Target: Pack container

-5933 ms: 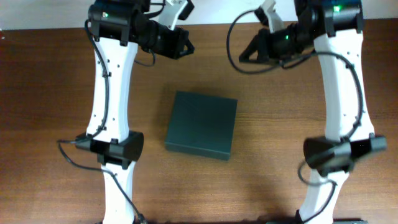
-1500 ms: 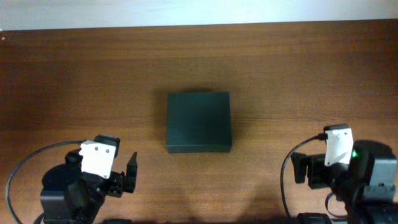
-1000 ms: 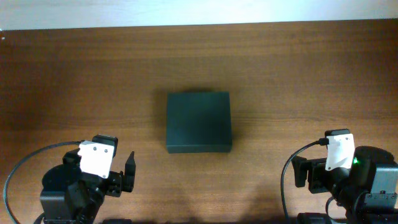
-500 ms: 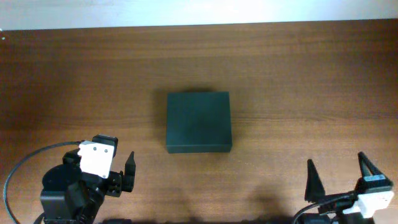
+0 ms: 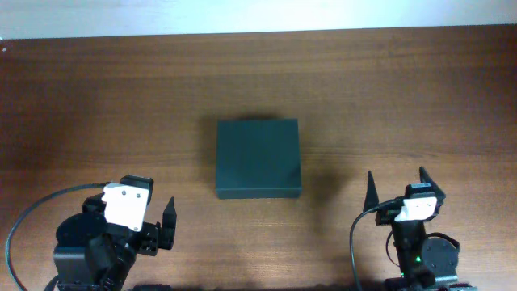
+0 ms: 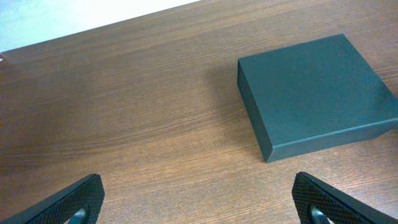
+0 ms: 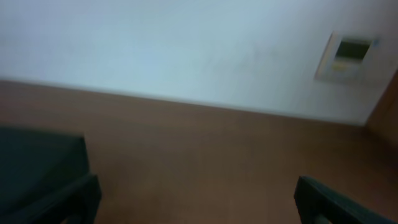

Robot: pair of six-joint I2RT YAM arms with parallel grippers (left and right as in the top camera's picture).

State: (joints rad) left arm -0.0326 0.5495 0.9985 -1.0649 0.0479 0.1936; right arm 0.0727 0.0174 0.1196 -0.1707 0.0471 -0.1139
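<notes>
**Dark green box alone at mid-tabletop, both arms folded at the near edge**

Wood-grain tabletop (image 5: 388, 89) carries one container (image 5: 258, 158), lying flat at its centre with the lid down. Nothing touches it.

Two arms are in view, both drawn in low at the near edge. The left arm (image 5: 89, 246) sits coiled at the near left corner, a black cable (image 5: 32, 214) looping beside it. Its wrist aims across the tabletop, with the container ahead and to its right. The left fingers (image 6: 71, 199) are spread wide and hold nothing; only their dark tips show, in the bottom corners of the wrist view.

The right arm (image 5: 424, 255) is bunched at the near right. The right fingers (image 5: 371, 192) point toward the far side, set wide apart and empty. Its wrist view is blurred and looks almost level: the container's corner at lower left, a pale wall (image 7: 174, 50) beyond, and one small wall panel (image 7: 348, 55).

Well apart from the box, both pairs of fingers hang clear of it.
</notes>
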